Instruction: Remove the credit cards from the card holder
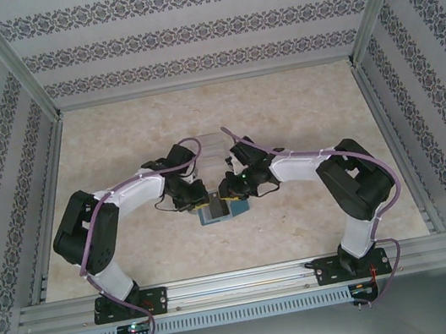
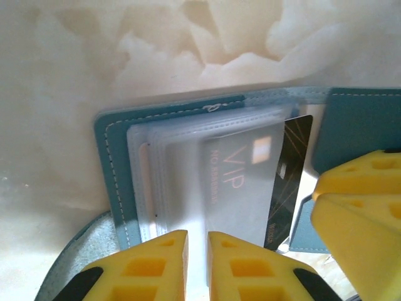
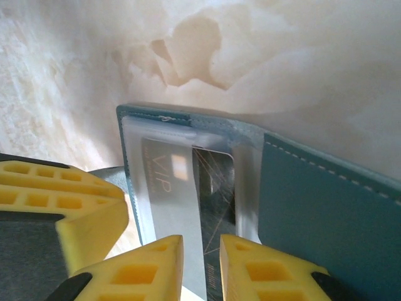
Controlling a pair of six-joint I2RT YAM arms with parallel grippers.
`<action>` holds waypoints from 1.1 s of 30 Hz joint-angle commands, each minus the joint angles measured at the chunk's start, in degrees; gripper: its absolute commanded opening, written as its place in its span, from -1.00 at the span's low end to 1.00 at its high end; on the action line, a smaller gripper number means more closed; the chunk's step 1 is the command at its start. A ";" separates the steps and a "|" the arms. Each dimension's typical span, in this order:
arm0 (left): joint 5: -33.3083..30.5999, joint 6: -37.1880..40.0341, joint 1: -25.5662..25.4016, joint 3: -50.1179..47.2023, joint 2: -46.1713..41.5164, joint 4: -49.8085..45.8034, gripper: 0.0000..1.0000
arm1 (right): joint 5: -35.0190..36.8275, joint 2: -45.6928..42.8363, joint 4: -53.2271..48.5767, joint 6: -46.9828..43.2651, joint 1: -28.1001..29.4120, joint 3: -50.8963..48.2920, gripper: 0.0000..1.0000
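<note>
**Student:** The left tool [image 2: 197, 266], drawn at the near edge of the card holder [image 2: 116, 169]: is it clenched or released?

**Tutor:** Its yellow fingers [image 2: 144, 269] are drawn close together, with a narrow slit between them, at the lower edge of the holder's clear sleeves [image 2: 160, 188]. Whether a sleeve is pinched in that slit cannot be told.

**Student:** And the right tool [image 3: 200, 273]?

**Tutor:** It is likewise nearly closed, with a somewhat wider slit. It is poised over the holder's sleeve stack where a sleeve's edge crosses the card [image 3: 169, 194]. Whether it grips anything cannot be told either.

**Student:** Where do the cards lie?

**Tutor:** One card shows, partly out of its sleeve. The grey-looking part, lettered "VIP", sits behind a clear sleeve. The black part, lined in gold, sticks out of the sleeve toward the holder's fold.

**Student:** And the holder itself?

**Tutor:** It lies open on the marbled bench [image 2: 81, 69]. It is teal with pale stitching, and the sleeved panel adjoins a plain teal panel [image 3: 326, 213]. A curved grey-teal strap [image 2: 69, 269] shows at the outer edge of the sleeved panel. In the top view the holder lies between the two tools, with both arms bent in toward it.
</note>
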 commanded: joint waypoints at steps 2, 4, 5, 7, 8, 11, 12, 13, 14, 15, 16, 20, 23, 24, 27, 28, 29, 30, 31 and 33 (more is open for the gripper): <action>-0.39 1.68 -1.08 2.26 1.43 -3.60 -0.68 | 0.48 0.78 0.25 -1.07 -0.41 -1.15 -0.52; -0.38 1.99 -1.21 2.68 2.45 -3.88 -0.67 | 0.57 1.05 0.30 -1.15 -0.48 -1.24 -0.52; -0.39 2.21 -1.22 2.83 3.18 -4.10 -0.66 | 0.51 1.23 0.32 -1.15 -0.56 -1.24 -0.51; -0.67 2.44 -1.34 2.89 4.35 -4.43 -0.66 | 0.14 1.54 0.54 -1.25 -0.57 -1.15 -0.51; -0.88 2.66 -1.43 2.93 4.81 -4.77 -0.65 | 0.01 1.66 0.65 -1.24 -0.57 -1.15 -0.50; -2.21 3.37 -1.53 2.70 5.53 -5.79 -0.65 | -0.38 1.93 0.91 -1.16 -0.59 -1.22 -0.50; -2.46 3.59 -1.51 2.49 5.73 -6.01 -0.65 | -0.45 2.01 1.01 -1.16 -0.65 -1.29 -0.50; -2.57 3.73 -1.51 2.42 6.00 -6.19 -0.65 | -0.63 2.17 1.24 -1.15 -0.66 -1.32 -0.50; -2.63 3.89 -1.52 2.37 6.26 -6.32 -0.65 | -0.89 2.47 1.41 -1.09 -0.71 -1.35 -0.50; -2.67 3.95 -1.54 2.27 6.52 -6.43 -0.65 | -1.37 2.89 1.96 -0.91 -0.75 -1.45 -0.50; -2.63 3.91 -1.58 2.31 6.72 -6.36 -0.65 | -1.85 3.19 2.44 -0.76 -0.84 -1.51 -0.50; -2.73 4.10 -1.53 2.22 7.39 -6.42 -0.66 | -3.68 3.96 5.46 0.52 -1.07 -2.56 -0.51; -3.40 4.07 -1.51 2.26 7.46 -6.54 -0.66 | -4.37 3.87 7.69 1.37 -1.13 -3.71 -0.53; -3.94 3.88 -1.53 2.39 7.51 -6.69 -0.65 | -4.61 3.86 8.26 1.72 -1.21 -4.03 -0.54; -4.63 3.97 -1.53 2.90 7.68 -7.05 -0.66 | -5.09 3.61 9.82 2.44 -1.34 -5.26 -0.56; -4.65 3.94 -1.52 2.95 7.69 -7.12 -0.67 | -5.21 3.45 10.15 2.52 -1.43 -5.44 -0.57; -4.65 3.93 -1.53 2.85 7.78 -7.14 -0.67 | -5.23 3.30 10.41 2.67 -1.46 -5.69 -0.58; -4.73 3.94 -1.59 2.82 7.62 -7.20 -0.66 | -5.31 3.17 10.57 2.71 -1.47 -5.80 -0.58; -4.86 3.96 -1.59 2.70 7.60 -7.23 -0.67 | -5.32 3.04 10.60 2.71 -1.60 -5.89 -0.59; -5.27 4.07 -1.60 2.55 7.50 -7.39 -0.66 | -5.41 2.80 10.69 2.71 -1.63 -5.99 -0.61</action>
